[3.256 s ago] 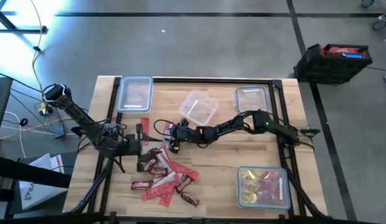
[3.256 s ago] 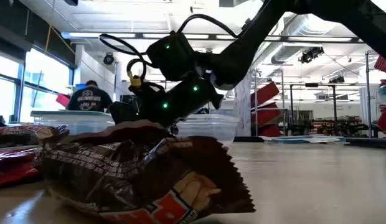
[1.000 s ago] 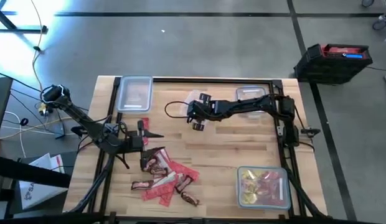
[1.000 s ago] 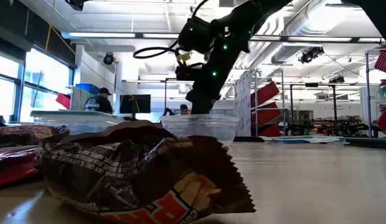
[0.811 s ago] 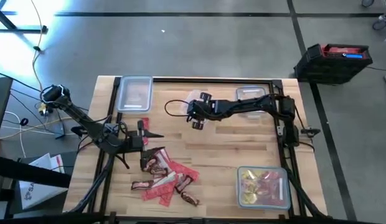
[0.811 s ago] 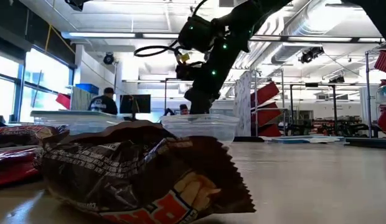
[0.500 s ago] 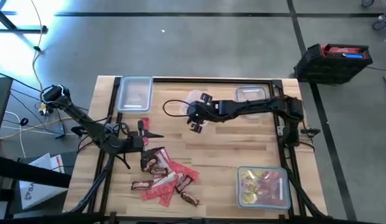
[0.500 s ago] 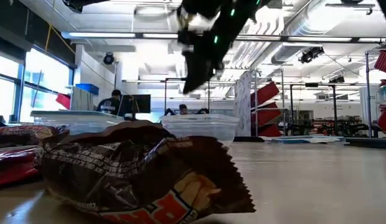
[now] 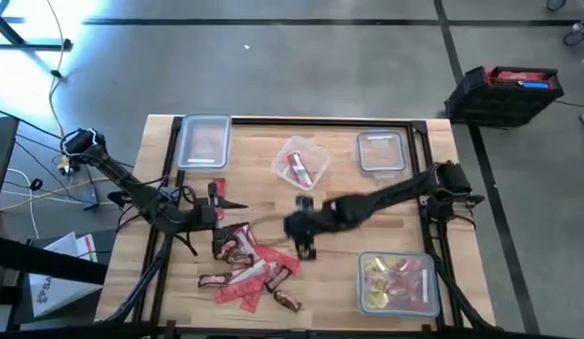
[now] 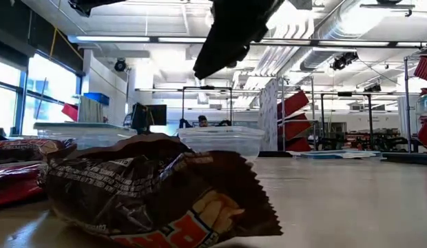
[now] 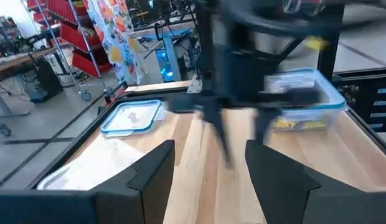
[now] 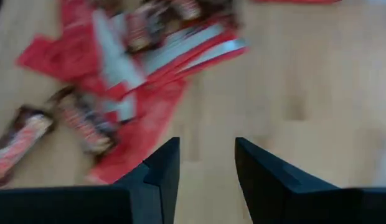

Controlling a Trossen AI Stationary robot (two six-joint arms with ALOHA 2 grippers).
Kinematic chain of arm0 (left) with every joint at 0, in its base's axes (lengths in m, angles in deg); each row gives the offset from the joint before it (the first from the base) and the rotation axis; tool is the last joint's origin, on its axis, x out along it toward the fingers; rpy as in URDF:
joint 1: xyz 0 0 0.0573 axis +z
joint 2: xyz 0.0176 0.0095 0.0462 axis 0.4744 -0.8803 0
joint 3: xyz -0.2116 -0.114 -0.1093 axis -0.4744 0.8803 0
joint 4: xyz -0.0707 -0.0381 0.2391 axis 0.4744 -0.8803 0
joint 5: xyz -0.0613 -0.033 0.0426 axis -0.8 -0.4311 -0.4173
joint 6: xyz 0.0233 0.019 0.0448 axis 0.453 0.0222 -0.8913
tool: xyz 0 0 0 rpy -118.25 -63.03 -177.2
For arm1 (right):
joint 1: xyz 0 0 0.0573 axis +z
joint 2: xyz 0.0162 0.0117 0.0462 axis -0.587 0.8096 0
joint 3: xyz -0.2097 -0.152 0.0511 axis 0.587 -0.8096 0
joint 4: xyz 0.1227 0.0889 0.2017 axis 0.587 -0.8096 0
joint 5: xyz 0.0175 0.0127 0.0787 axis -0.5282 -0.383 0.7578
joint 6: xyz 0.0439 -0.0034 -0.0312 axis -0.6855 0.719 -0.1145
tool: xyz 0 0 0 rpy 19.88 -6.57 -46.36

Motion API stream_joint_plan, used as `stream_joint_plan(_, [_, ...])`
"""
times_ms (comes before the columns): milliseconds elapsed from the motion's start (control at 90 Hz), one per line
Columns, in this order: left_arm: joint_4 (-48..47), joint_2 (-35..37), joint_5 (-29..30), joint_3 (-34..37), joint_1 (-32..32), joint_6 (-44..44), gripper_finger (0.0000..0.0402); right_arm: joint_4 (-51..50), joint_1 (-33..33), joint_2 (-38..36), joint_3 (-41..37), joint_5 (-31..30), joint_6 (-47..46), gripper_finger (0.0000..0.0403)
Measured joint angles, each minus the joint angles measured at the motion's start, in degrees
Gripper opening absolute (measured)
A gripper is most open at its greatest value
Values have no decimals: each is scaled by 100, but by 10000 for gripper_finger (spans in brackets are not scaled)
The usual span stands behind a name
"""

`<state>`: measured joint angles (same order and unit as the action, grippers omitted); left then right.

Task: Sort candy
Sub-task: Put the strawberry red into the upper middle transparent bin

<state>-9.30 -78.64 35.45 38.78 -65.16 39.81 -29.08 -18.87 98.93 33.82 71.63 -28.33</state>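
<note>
— Status of right gripper (image 9: 304,247)?
— I read its fingers parted, nothing between them, above table (image 9: 367,217) beside candy pile (image 9: 250,268).
— Left gripper (image 9: 219,200)?
— Fingers apart, empty (parked near pile). One red packet (image 9: 297,169) lies in centre tub (image 9: 301,162).

Overhead view and table-level view share the candy (image 9: 250,273); left wrist camera looks forward, right one down.

Red and brown wrapped candy (image 9: 250,268) lies heaped flat on the table's front-left.
</note>
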Motion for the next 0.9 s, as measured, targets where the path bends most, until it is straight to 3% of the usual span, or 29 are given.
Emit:
stream_joint_plan(211, [44, 0, -235, 0, 0, 148, 183, -41, 536, 710, -2, -55, -158, 124])
stream_joint_plan(478, [131, 0, -418, 0, 0, 227, 183, 620, 580, 1344, -4, -227, -372, 124])
stream_joint_plan(578, [-272, 0, -650, -2, -25, 640, 183, 594, 533, 1421, 0, -64, -465, 124])
stream_joint_plan(722, [-1173, -2, -1280, -2, -179, 1363, 183, -611, 399, 1274, 29, -110, -884, 124])
stream_joint_plan(822, [-1550, 0, -1320, -2, -274, 1848, 183, -1121, 300, 1070, -6, -132, -962, 124])
stream_joint_plan(900, [-1676, 0, -1303, -2, -303, 2038, 183, -873, 228, 844, -26, -165, -872, 124])
